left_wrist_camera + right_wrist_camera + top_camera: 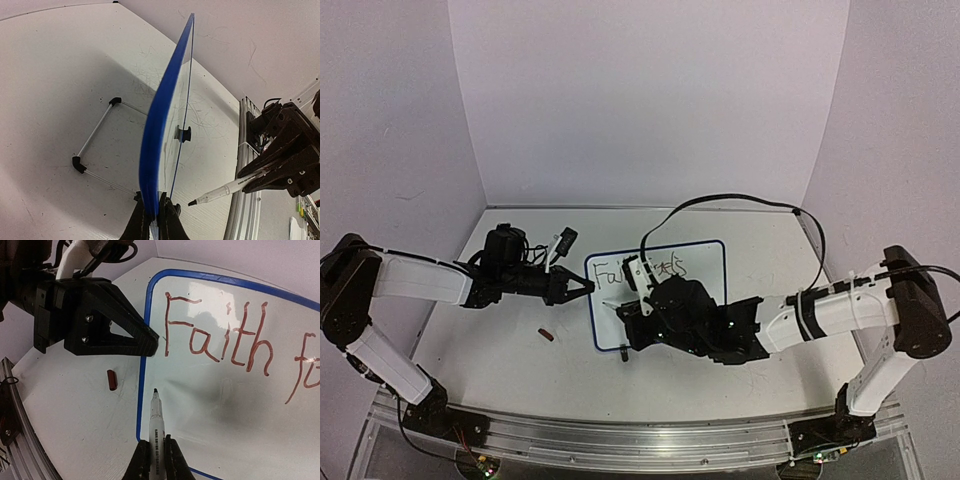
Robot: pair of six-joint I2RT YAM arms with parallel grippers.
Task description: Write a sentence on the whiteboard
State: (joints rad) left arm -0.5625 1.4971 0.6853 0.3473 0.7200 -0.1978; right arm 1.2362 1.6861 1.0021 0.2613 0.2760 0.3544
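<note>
**Top line written, second line due**

A scuffed white tabletop (500, 360), walled in by plain pale panels, carries the whiteboard (705, 268) near its middle, propped on a thin wire stand (97, 137). The left tool (154, 214) is clamped on the board's blue rim at its left edge, steadying it. The right tool (153, 456) is closed around a pen (155, 422), whose tip points at the board's lower left, just below the word "Faith". The sentence (220, 340) runs along the top in reddish-brown ink: "Faith", then a word beginning with f. The space beneath it is blank. A small red cap (111, 379) lies on the tabletop beside the board.

By my reading, the first line is done and the second is about to start. I cannot tell whether the tip touches the surface. The next move calls for light, even contact and strokes running rightward, with a firm left grip so the board does not rock.
</note>
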